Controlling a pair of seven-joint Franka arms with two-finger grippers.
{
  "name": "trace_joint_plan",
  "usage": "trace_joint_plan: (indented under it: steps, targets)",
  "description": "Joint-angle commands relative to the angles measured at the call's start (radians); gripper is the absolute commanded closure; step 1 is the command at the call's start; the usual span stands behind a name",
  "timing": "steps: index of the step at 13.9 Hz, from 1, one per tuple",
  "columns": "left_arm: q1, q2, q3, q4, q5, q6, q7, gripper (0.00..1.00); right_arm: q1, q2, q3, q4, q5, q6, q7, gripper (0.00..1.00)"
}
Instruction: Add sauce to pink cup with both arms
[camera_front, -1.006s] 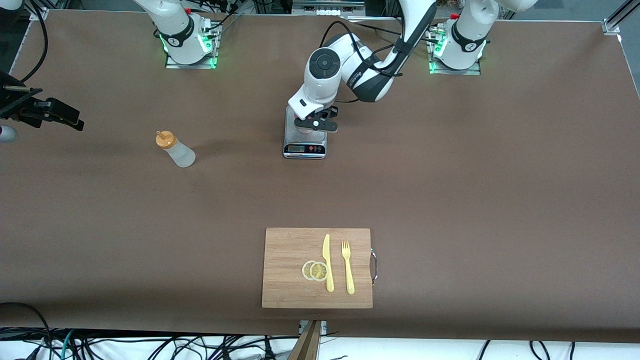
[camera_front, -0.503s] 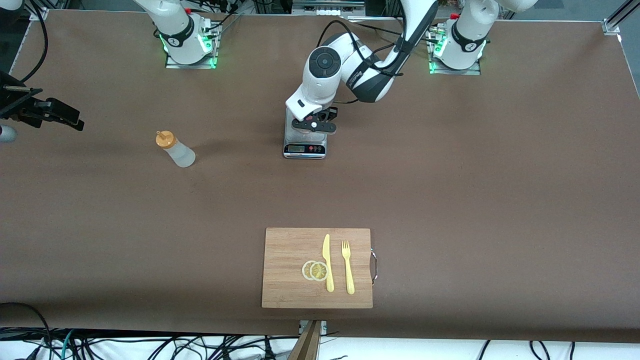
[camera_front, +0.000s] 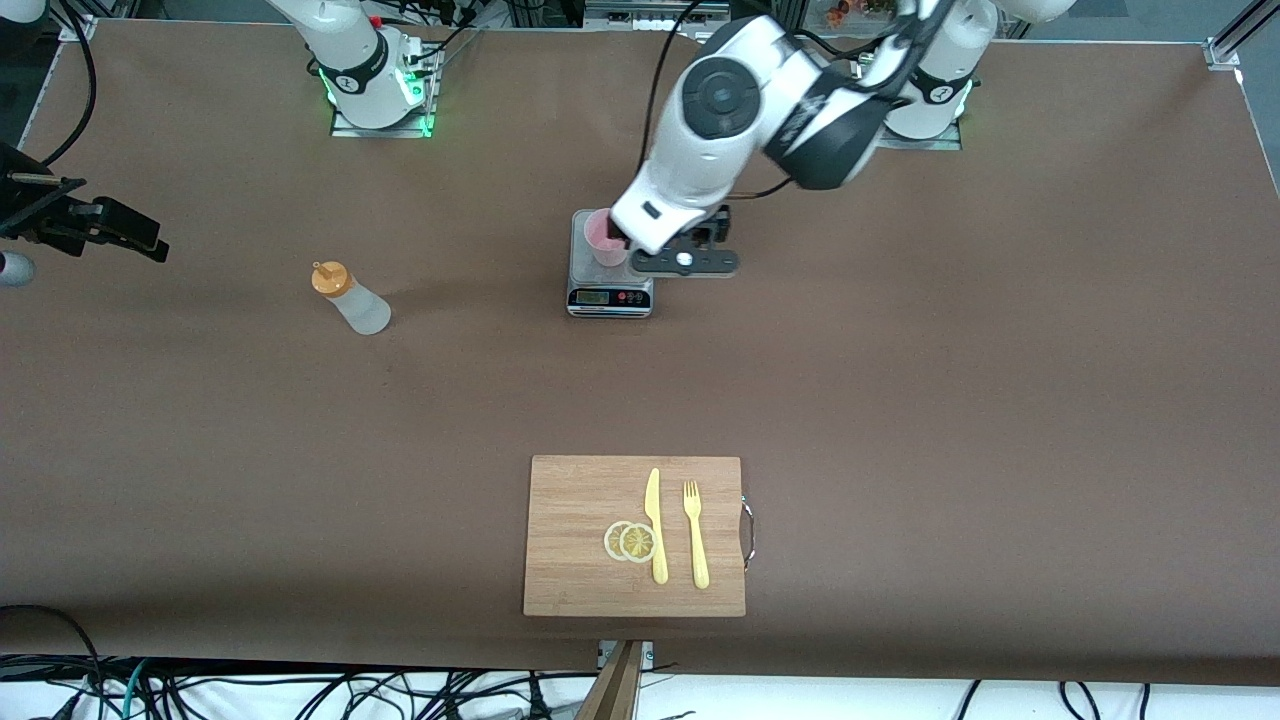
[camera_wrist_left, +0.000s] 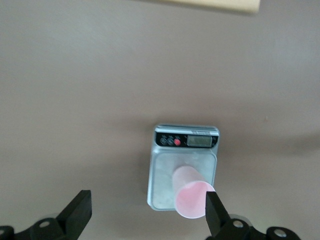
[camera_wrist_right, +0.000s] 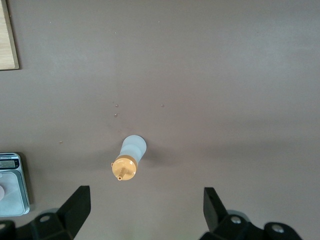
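Since a second ago: left gripper (camera_front: 690, 262) lifted off pink cup (camera_front: 604, 239), jaws spread wide, empty. Cup upright on scale (camera_front: 610, 292) below, placed for weighing. Sauce (camera_front: 349, 298) standing beneath right gripper (camera_wrist_right: 145, 212), open, waiting.

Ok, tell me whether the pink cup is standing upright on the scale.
Upright. The pink cup stands on the scale, rim up, free of the open left gripper.

Pink cup (camera_front: 605, 238) upright on scale (camera_front: 609, 290); orange-capped sauce (camera_front: 349, 297) upright, well apart.
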Motion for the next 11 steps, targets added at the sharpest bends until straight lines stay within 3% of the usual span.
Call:
trace_joint_plan:
  steps: [1,3,6,8,11]
  targets:
    - [0.067,-0.088,0.060,-0.003,-0.009,-0.112,0.110,0.00,-0.006,0.030,0.003,-0.010,0.015,0.000,-0.057,0.00]
    - [0.151,-0.138,0.094,-0.001,-0.008,-0.178,0.179,0.00,-0.016,0.070,0.003,-0.013,0.028,0.013,-0.243,0.00]
    - [0.323,-0.200,0.094,0.000,0.002,-0.276,0.296,0.00,-0.089,0.084,0.003,-0.030,0.144,0.015,-0.429,0.00]
    - [0.403,-0.227,0.087,0.014,0.118,-0.315,0.412,0.00,-0.146,0.084,0.003,-0.068,0.231,0.016,-0.537,0.00]
    - [0.524,-0.235,0.080,0.033,0.143,-0.393,0.573,0.00,-0.221,0.109,0.003,-0.127,0.343,0.029,-0.777,0.00]
